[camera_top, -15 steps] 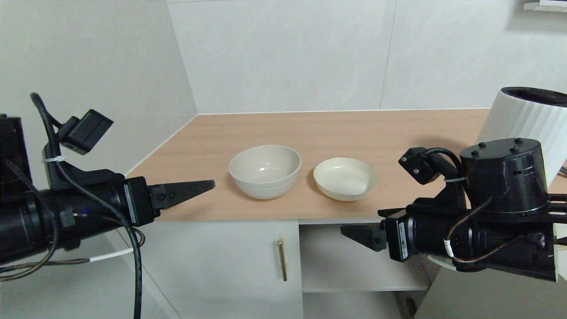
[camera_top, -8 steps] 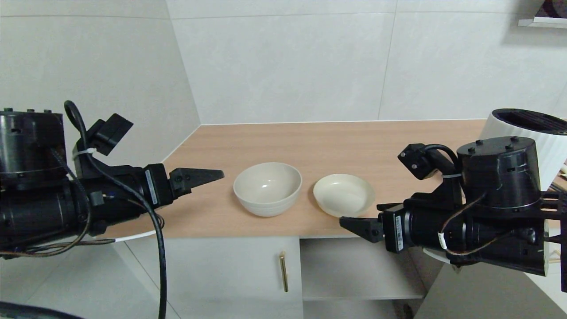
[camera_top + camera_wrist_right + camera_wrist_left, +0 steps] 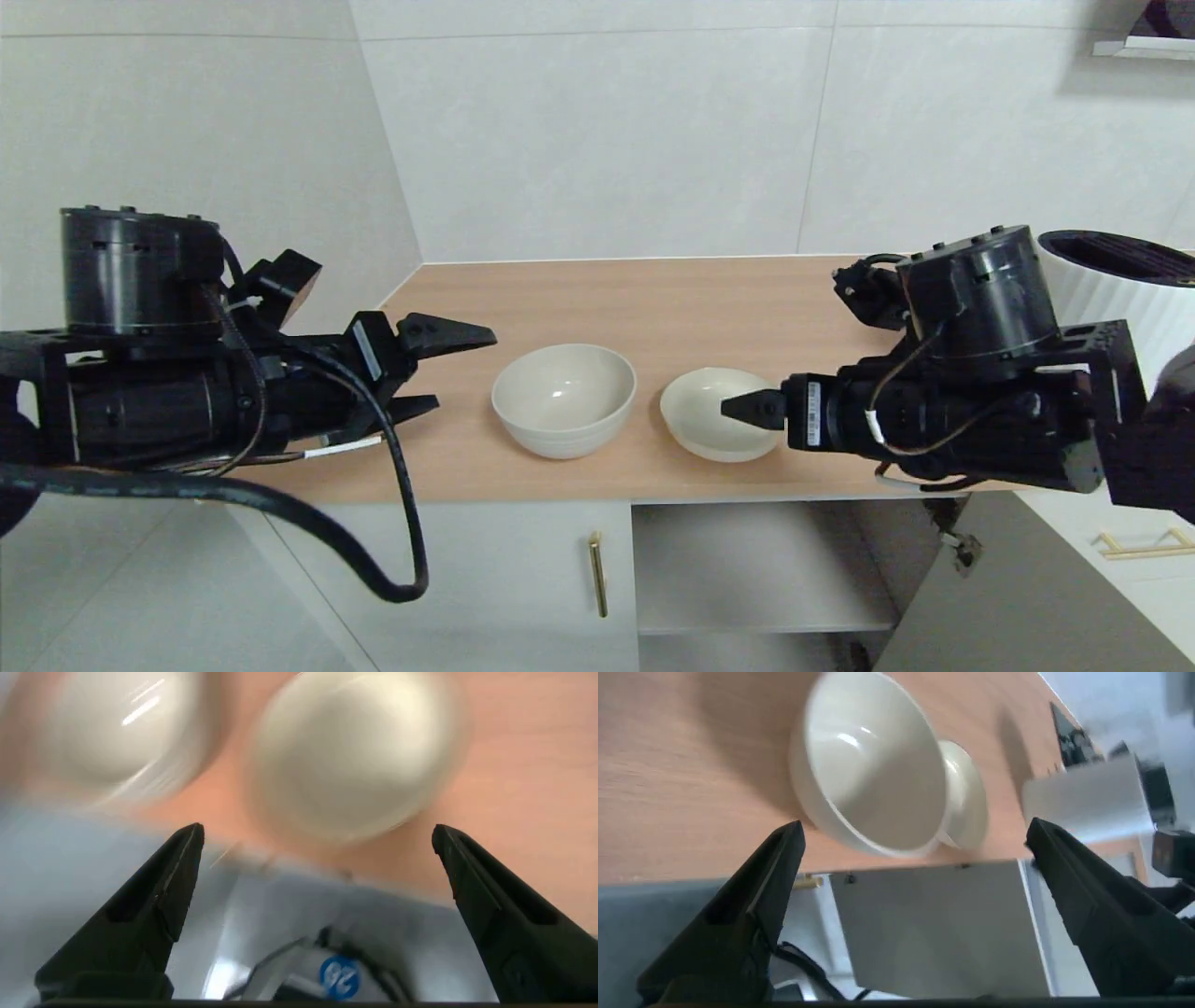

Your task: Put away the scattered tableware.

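Head view: deep bowl (image 3: 563,399) and shallow bowl (image 3: 714,425) upright, empty, side by side near front edge of wooden counter (image 3: 653,308). Left gripper (image 3: 464,366) spread, empty, beside deep bowl. Right gripper (image 3: 738,409) overlaps shallow bowl; contact unclear.
Left wrist view: fingers (image 3: 752,905) wide apart, nothing held.
Right wrist view: fingers (image 3: 149,905) wide apart, empty; bowls blurred.

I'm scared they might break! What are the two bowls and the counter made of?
Deep bowl: probably glazed ceramic, glossy cream with bright light glints inside.
Shallow bowl: likely ceramic too, cream with a duller sheen; it could be plastic.
Counter: wood-look top, matte, with fine grain lines; whether it is real wood or laminate is not clear.
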Motion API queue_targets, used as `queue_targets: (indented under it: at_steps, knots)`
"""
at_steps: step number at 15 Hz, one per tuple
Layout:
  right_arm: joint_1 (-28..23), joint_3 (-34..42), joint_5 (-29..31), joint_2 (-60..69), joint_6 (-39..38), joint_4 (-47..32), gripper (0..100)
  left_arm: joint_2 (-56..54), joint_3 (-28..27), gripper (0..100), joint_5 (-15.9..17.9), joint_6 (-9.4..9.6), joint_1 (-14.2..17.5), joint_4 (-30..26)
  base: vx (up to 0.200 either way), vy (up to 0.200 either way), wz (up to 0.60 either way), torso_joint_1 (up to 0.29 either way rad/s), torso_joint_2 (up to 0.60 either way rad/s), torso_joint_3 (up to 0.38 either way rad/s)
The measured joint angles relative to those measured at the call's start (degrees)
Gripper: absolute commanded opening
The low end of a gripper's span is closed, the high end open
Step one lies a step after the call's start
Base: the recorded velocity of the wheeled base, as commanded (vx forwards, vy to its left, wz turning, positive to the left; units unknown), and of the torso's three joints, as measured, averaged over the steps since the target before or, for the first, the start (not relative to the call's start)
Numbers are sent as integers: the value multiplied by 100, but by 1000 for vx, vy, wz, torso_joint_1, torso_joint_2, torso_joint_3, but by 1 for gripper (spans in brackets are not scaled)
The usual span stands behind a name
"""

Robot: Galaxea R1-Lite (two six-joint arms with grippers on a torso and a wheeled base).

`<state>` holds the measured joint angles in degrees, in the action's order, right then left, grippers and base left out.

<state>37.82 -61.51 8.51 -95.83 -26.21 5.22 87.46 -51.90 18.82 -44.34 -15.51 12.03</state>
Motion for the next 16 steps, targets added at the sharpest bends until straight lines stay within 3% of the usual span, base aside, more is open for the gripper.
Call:
queue_targets:
  at_steps: [2, 5, 16]
  knots:
    - [-265, -306, 438, -321, -80, -73, 100, 282, -89, 100, -262, -77, -28, -2, 0, 0, 0, 0, 0, 0]
    - [-441, -461, 482, -623, -94, -68, 100, 758, -212, 100, -884, -88, -177, 15, 0, 0, 0, 0, 0, 0]
    - [-478, -477, 519, -750, -94, -66, 100, 1265, -243, 100, -908, -93, -332, 44, 0, 0, 0, 0, 0, 0]
